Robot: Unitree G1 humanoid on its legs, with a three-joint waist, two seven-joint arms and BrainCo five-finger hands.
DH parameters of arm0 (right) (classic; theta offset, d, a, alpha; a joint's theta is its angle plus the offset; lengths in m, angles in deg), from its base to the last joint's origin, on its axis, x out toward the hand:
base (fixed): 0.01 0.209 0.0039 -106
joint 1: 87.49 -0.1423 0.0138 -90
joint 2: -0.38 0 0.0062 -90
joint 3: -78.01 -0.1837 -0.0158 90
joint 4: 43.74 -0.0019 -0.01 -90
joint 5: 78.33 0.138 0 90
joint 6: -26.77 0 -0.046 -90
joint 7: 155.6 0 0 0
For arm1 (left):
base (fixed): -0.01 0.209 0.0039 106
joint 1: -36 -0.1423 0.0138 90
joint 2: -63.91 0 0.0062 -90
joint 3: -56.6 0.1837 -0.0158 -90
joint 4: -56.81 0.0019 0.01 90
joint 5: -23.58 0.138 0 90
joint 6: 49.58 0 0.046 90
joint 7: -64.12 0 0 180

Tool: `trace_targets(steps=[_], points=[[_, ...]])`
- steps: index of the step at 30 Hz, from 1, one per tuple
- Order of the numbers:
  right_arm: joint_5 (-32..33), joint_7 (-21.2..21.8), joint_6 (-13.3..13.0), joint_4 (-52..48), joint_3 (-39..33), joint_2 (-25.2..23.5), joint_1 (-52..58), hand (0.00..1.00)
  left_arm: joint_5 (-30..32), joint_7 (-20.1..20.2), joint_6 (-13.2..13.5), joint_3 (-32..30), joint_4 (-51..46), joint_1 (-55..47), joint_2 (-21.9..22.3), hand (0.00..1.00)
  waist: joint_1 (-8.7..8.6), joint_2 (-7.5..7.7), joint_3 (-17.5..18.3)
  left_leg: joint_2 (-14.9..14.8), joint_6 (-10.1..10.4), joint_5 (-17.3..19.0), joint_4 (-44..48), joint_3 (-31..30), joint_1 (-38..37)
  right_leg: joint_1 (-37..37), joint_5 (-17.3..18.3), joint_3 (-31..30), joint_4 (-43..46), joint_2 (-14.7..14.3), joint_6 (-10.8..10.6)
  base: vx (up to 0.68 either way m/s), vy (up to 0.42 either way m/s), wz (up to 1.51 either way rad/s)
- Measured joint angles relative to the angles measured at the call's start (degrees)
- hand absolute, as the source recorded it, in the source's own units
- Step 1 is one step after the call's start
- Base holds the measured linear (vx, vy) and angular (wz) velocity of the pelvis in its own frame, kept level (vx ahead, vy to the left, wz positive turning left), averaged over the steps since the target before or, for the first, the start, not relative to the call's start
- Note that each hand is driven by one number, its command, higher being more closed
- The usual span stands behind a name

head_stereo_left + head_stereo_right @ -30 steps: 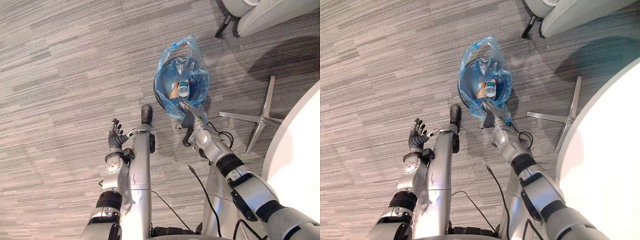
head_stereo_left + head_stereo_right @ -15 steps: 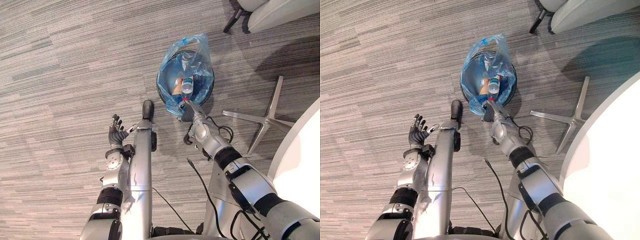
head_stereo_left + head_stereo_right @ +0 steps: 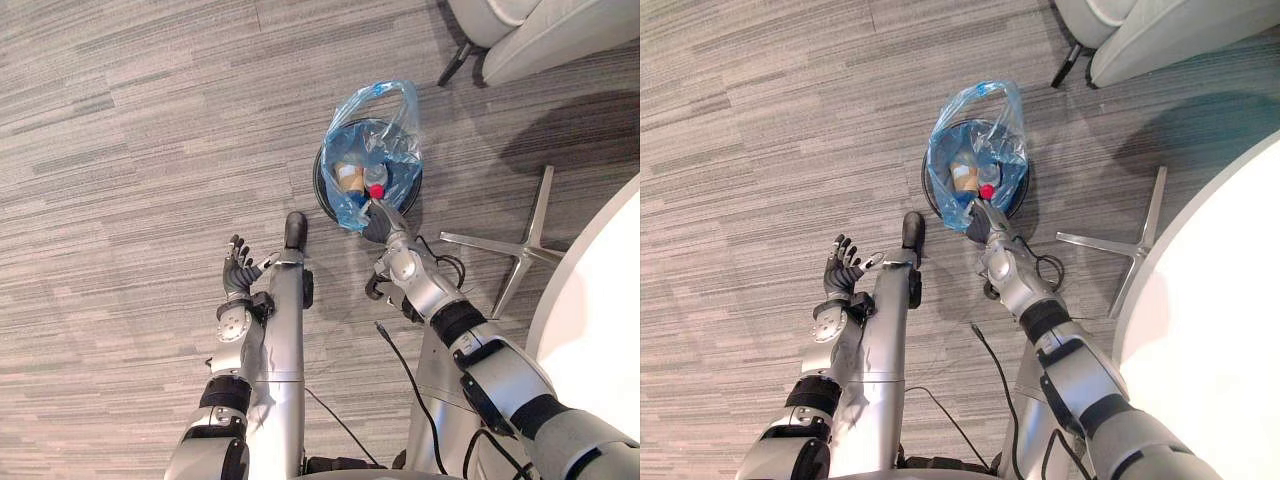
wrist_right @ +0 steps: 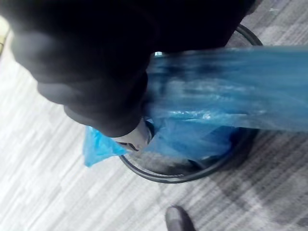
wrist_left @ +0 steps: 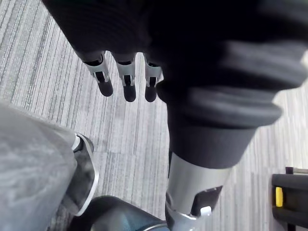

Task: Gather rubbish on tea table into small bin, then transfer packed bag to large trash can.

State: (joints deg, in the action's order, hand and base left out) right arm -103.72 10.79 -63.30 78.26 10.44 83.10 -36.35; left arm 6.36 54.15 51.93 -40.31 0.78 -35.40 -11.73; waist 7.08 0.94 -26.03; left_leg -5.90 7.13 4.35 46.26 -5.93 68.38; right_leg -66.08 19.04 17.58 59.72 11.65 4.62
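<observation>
One blue bag (image 3: 385,140), pinched by right hand (image 3: 378,225), stretches lengthwise away over bin (image 3: 318,186); left hand (image 3: 238,275) splayed.

The small bin (image 3: 318,188) is round and black, and it stands upright on the carpet (image 3: 150,150). A blue, half-transparent bag (image 3: 392,130) lines it. The far side of the bag rises above the rim with a loop handle, and the near side reaches my right hand (image 3: 378,226). Inside the bag lie a bottle (image 3: 376,180) with a red cap and a light brown item (image 3: 350,178).
</observation>
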Motion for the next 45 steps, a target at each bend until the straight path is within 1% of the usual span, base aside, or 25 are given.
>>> trace_targets(steps=[4,6,9,10,12,13,14,15,17,18,19,20,22,23,24,27,28,30,31,32,35,36,37,41,45], points=[[0.61,0.05,-0.53,-6.15,-1.23,-0.55,4.94,1.00,0.05,0.16,-0.31,0.27,-0.01,-1.51,0.43,0.00,-0.20,0.02,0.01,-0.14,-0.02,0.07,-1.29,0.07,-4.47,4.48,0.00,0.13,-1.50,-0.45,-0.03,-0.01,0.008,0.00],[1.27,0.18,-1.01,-8.23,-2.02,-1.10,8.21,1.00,0.18,0.96,-0.91,0.35,0.06,-3.03,0.36,0.00,-0.23,0.05,-0.01,-0.14,-0.01,0.06,-2.97,0.12,-8.66,8.75,-0.01,0.49,-3.09,-0.57,-0.05,0.00,0.005,0.07],[2.90,1.18,-1.52,-12.16,-1.83,-2.15,14.00,1.00,0.41,1.50,-1.31,3.43,0.07,-6.54,-0.47,0.00,-0.38,0.36,0.06,-0.30,-0.01,0.06,-6.54,0.73,-16.77,17.02,-0.14,1.30,-6.74,-0.60,-0.25,0.04,0.004,0.07],[3.00,1.43,-1.55,-12.66,-1.69,-2.37,14.91,1.00,0.45,1.66,-1.34,4.04,0.07,-7.16,-0.59,0.00,-0.40,0.49,0.08,-0.43,-0.02,0.05,-7.37,1.06,-18.34,18.50,-0.25,1.35,-7.53,-0.66,-0.44,0.07,0.011,0.05],[3.46,2.02,-1.87,-15.12,-0.24,-3.19,18.31,1.00,0.78,2.50,-1.49,5.27,0.00,-10.00,-0.84,0.00,-0.79,1.39,0.57,-1.37,-0.25,-0.33,-11.65,3.16,-24.78,24.87,-1.00,1.56,-11.75,-1.02,-1.51,0.08,0.016,0.05],[3.54,2.31,-1.88,-15.77,0.26,-3.40,18.95,1.00,1.03,2.55,-1.59,5.34,-0.03,-10.63,-0.85,0.00,-1.03,1.71,0.76,-1.45,-0.50,-0.62,-12.76,3.64,-26.15,26.17,-1.19,1.59,-12.80,-1.04,-1.74,0.10,0.028,0.08],[3.60,2.87,-1.90,-17.61,1.34,-4.04,20.34,1.00,1.18,2.58,-1.67,5.46,-0.19,-12.14,-1.05,0.00,-1.64,2.47,1.20,-1.58,-0.58,-1.24,-15.09,4.59,-29.19,28.99,-1.66,1.59,-14.84,-1.12,-2.33,0.13,0.043,0.06],[3.64,3.01,-1.98,-18.81,1.64,-4.28,21.11,1.00,1.20,2.57,-1.68,5.79,-0.25,-12.77,-1.20,0.00,-1.74,2.69,1.33,-1.69,-0.52,-1.44,-16.11,4.93,-30.52,30.29,-1.90,1.57,-15.85,-1.22,-2.62,0.15,0.062,-0.01],[4.61,4.03,-3.36,-22.52,2.73,-5.17,23.60,1.00,2.13,3.18,-1.75,7.40,-0.75,-15.17,-2.15,0.00,-1.74,3.90,2.13,-1.93,-1.07,-2.31,-20.39,6.44,-36.06,35.29,-3.18,1.29,-20.39,-1.63,-3.57,0.16,0.076,-0.10],[4.68,4.13,-3.75,-23.02,2.94,-5.32,24.06,1.00,2.16,3.53,-1.75,7.45,-0.93,-15.76,-2.32,0.00,-1.81,4.26,2.49,-1.88,-1.13,-2.48,-21.40,6.81,-37.27,36.39,-3.46,1.20,-21.32,-1.69,-3.71,0.16,0.072,-0.11],[4.70,5.04,-4.08,-24.26,2.93,-5.67,25.32,1.00,2.26,3.76,-1.77,7.70,-0.90,-16.64,-2.66,0.00,-1.80,4.85,3.65,-1.81,-1.10,-2.61,-23.37,7.31,-39.37,38.30,-4.20,1.11,-23.39,-1.91,-3.60,0.16,0.053,-0.09],[5.11,5.70,-4.59,-24.51,2.93,-6.09,26.44,1.00,2.28,3.75,-1.80,8.53,-0.84,-17.55,-3.22,0.00,-1.82,5.29,5.41,-1.86,-1.21,-3.09,-25.48,7.58,-40.97,39.89,-4.87,1.04,-25.95,-2.55,-4.06,0.17,0.044,-0.08],[5.31,6.80,-5.08,-24.49,2.92,-6.06,28.12,1.00,2.79,3.95,-1.85,9.58,-0.62,-18.48,-3.94,0.00,-1.93,5.49,7.86,-1.79,-1.33,-4.19,-29.16,7.85,-43.71,42.52,-6.32,1.14,-30.04,-3.38,-4.28,0.20,0.030,-0.03],[5.81,7.96,-5.25,-24.47,2.84,-5.99,29.37,1.00,3.34,4.15,-1.84,10.21,-0.54,-19.21,-4.33,0.00,-2.00,5.48,9.30,-1.76,-1.37,-5.16,-31.98,8.10,-45.93,44.64,-7.29,1.22,-33.06,-3.89,-4.57,0.20,0.032,-0.04],[5.95,8.58,-5.30,-24.45,2.78,-5.89,29.82,1.00,3.41,4.43,-1.83,10.55,-0.51,-19.61,-4.40,0.00,-2.08,5.47,9.89,-1.72,-1.40,-5.52,-33.27,8.27,-47.05,45.62,-7.81,1.19,-34.36,-4.17,-4.44,0.19,0.038,-0.11],[7.62,10.81,-5.95,-24.43,2.12,-5.45,31.87,1.00,4.52,5.07,-2.17,11.03,0.35,-21.87,-5.50,0.00,-3.20,5.05,13.11,-1.78,-1.35,-6.87,-38.59,8.70,-52.38,51.39,-10.51,1.13,-41.72,-5.75,-4.98,0.20,0.054,-0.12],[8.27,11.29,-6.11,-24.43,1.55,-5.38,32.41,1.00,4.59,5.13,-2.24,11.04,0.35,-22.22,-5.47,0.00,-3.21,4.94,13.60,-1.80,-1.42,-7.06,-39.61,9.07,-53.58,52.60,-11.06,0.97,-43.19,-6.03,-5.01,0.16,0.055,-0.12],[10.63,12.66,-6.23,-24.45,-0.23,-4.92,34.25,1.00,5.89,6.15,-2.27,11.09,0.27,-23.14,-5.31,0.00,-3.24,3.68,15.56,-1.80,-1.36,-7.36,-42.61,9.63,-57.48,56.96,-12.70,0.55,-48.07,-6.96,-5.63,0.13,0.041,-0.13],[11.54,12.94,-6.26,-24.45,-0.42,-4.56,34.73,1.00,6.53,6.29,-2.26,11.14,0.10,-23.56,-5.31,0.00,-3.20,3.17,16.56,-1.79,-1.38,-7.43,-43.47,9.97,-58.42,57.90,-13.15,0.37,-49.31,-7.17,-5.67,0.11,0.038,-0.18],[12.36,13.79,-6.30,-24.46,-0.84,-4.34,35.03,1.00,6.91,6.36,-2.25,11.14,-0.93,-24.79,-5.34,0.00,-3.20,2.31,17.96,-1.62,-1.37,-7.57,-44.84,10.72,-60.04,59.39,-14.00,-0.33,-51.40,-7.63,-5.89,0.08,0.028,-0.20],[15.09,15.16,-6.36,-24.47,-1.22,-4.24,35.42,1.00,7.68,7.17,-2.25,11.16,-2.49,-25.96,-5.36,0.00,-3.30,0.92,19.35,-1.46,-1.28,-8.36,-46.73,10.69,-61.75,60.97,-14.60,-0.38,-53.07,-7.94,-6.01,0.03,0.008,-0.05],[15.62,15.26,-6.36,-24.47,-1.16,-4.09,35.42,1.00,7.90,7.40,-2.22,11.22,-3.20,-26.42,-5.36,0.00,-3.26,0.69,19.58,-1.48,-1.25,-8.44,-47.11,10.69,-62.04,61.03,-14.60,-0.44,-53.08,-8.02,-6.01,0.00,0.000,0.00],[17.64,16.09,-6.36,-24.48,-1.22,-3.81,35.51,1.00,8.37,7.66,-2.21,11.38,-4.16,-27.27,-5.34,0.00,-3.32,0.25,20.01,-1.48,-1.39,-8.83,-48.16,10.62,-62.74,61.30,-14.62,-0.40,-53.13,-8.22,-6.01,0.00,0.000,0.00],[22.55,17.41,-6.34,-25.00,-1.30,-3.52,35.79,1.00,8.93,8.66,-2.22,11.52,-5.99,-28.96,-5.42,0.00,-3.32,0.35,20.18,-1.40,-1.47,-8.90,-48.81,10.43,-64.31,62.88,-15.31,-0.61,-54.16,-8.64,-6.04,-0.02,0.010,-0.01],[26.20,17.52,-6.37,-30.27,-1.33,-1.94,36.05,1.00,8.93,8.64,-2.19,12.88,-10.57,-30.67,-5.43,0.00,-3.19,0.35,20.26,-1.15,-1.64,-9.01,-49.61,10.01,-64.38,62.97,-15.99,-1.07,-55.02,-8.68,-6.36,-0.05,0.024,-0.01]])
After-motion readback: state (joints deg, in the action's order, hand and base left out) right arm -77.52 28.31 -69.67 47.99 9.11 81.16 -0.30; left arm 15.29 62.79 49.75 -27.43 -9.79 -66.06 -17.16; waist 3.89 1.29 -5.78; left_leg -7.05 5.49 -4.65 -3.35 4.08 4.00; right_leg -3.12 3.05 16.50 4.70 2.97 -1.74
